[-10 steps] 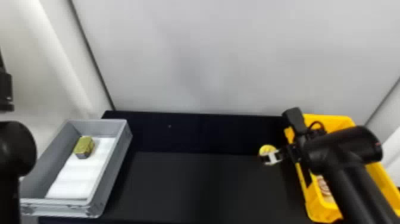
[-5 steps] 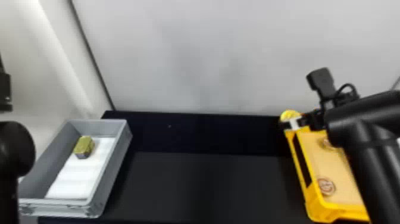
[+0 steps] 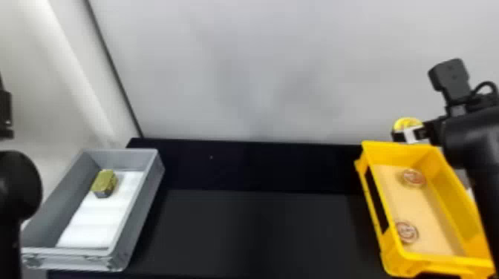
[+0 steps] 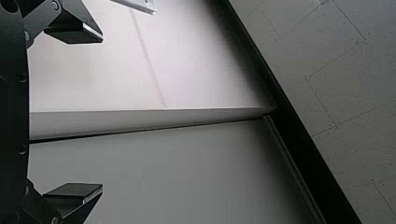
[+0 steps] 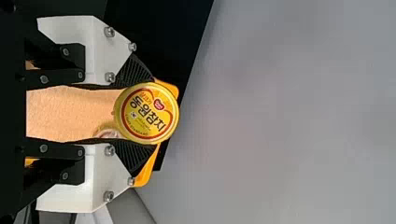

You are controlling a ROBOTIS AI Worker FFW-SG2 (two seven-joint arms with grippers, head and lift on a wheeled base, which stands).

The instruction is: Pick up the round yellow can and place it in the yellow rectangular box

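My right gripper [image 3: 408, 134] is shut on the round yellow can [image 3: 407, 123], held above the far end of the yellow rectangular box [image 3: 404, 149]. In the right wrist view, the can [image 5: 147, 113] is pinched between both fingertips of the right gripper [image 5: 147, 114], its printed lid facing the camera. Inside the box, two round cans [image 3: 413, 178] lie apart, one toward the back and one toward the front. The left gripper stands open and idle in the left wrist view [image 4: 98, 114], with nothing between its fingers.
A grey bin [image 3: 143, 207] stands at the left with a white liner and a gold-topped block [image 3: 105, 183] in it. The black table [image 3: 256, 230] stretches between bin and yellow box. A pale wall [image 3: 260, 70] rises behind.
The right arm has moved right and toward the back with the can in its grip, from left of the yellow box to above its far end. More of the box's inside shows.
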